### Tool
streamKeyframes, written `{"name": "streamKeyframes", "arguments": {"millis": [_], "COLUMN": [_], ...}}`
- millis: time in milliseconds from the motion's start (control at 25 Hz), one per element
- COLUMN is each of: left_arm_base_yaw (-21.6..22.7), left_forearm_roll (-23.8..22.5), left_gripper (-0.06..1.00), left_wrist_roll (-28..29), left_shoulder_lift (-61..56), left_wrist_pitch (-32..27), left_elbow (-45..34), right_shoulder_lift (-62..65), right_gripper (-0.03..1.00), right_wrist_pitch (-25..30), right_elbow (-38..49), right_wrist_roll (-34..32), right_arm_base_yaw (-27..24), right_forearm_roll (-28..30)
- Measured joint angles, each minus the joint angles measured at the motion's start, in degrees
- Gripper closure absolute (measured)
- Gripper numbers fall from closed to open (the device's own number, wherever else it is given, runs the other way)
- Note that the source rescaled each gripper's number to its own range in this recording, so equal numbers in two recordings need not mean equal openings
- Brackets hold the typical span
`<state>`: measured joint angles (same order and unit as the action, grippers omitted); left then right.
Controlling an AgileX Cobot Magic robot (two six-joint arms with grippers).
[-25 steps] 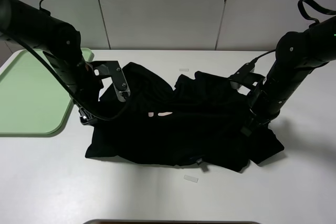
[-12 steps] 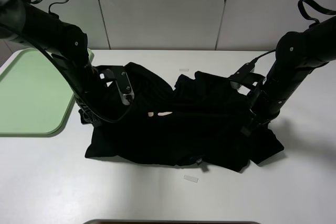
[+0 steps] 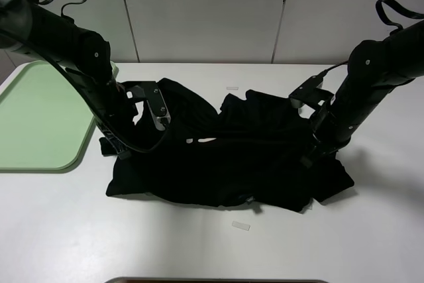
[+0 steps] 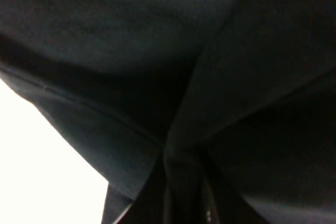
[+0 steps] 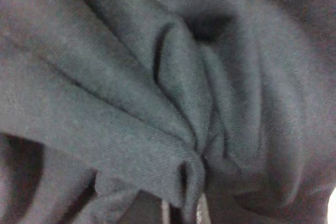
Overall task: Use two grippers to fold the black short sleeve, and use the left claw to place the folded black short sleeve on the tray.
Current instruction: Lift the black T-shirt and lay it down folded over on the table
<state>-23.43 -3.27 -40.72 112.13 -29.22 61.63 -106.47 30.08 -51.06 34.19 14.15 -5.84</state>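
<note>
The black short sleeve (image 3: 232, 157) lies crumpled across the middle of the white table. My left gripper (image 3: 111, 146) is down at its left edge and shut on a fold of the cloth; the left wrist view shows black fabric (image 4: 220, 77) pinched into the jaws. My right gripper (image 3: 310, 158) is down at the shirt's right side and shut on bunched cloth, which fills the right wrist view (image 5: 157, 87). The light green tray (image 3: 40, 117) sits empty at the table's left edge, next to the left arm.
Two small clear strips lie on the table, one in front of the shirt (image 3: 240, 225) and one behind it (image 3: 232, 88). A dark object edge (image 3: 218, 281) shows at the front rim. White wall panels stand behind the table.
The right gripper has barely moved, and the shirt's lower right flap looks about the same. The left arm has shifted slightly right, and the pale gap in the shirt has narrowed.
</note>
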Motion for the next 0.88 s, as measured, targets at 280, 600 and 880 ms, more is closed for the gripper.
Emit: {"name": "streamKeyframes", "arguments": {"millis": [280,600,880], "left_arm_base_yaw": [0.00,0.00,0.00], "left_forearm_roll": [0.20,6.21,12.36], "left_gripper": [0.93,0.93,0.93], "left_wrist_roll": [5.31,9.30,9.71], "left_shoulder_lift": [-1.42,-10.54,-18.63], "left_wrist_pitch": [-3.34,-5.49,-9.24], "left_elbow": [0.00,0.00,0.00], "right_shoulder_lift": [0.00,6.16,22.59], "right_gripper": [0.96,0.96,0.96], "right_wrist_pitch": [0.05,2.21,2.65], "right_elbow": [0.00,0.00,0.05], "right_wrist_roll": [-7.10,-10.81,-11.92], "right_arm_base_yaw": [0.00,0.00,0.00], "right_forearm_roll": [0.04,0.04,0.04]}}
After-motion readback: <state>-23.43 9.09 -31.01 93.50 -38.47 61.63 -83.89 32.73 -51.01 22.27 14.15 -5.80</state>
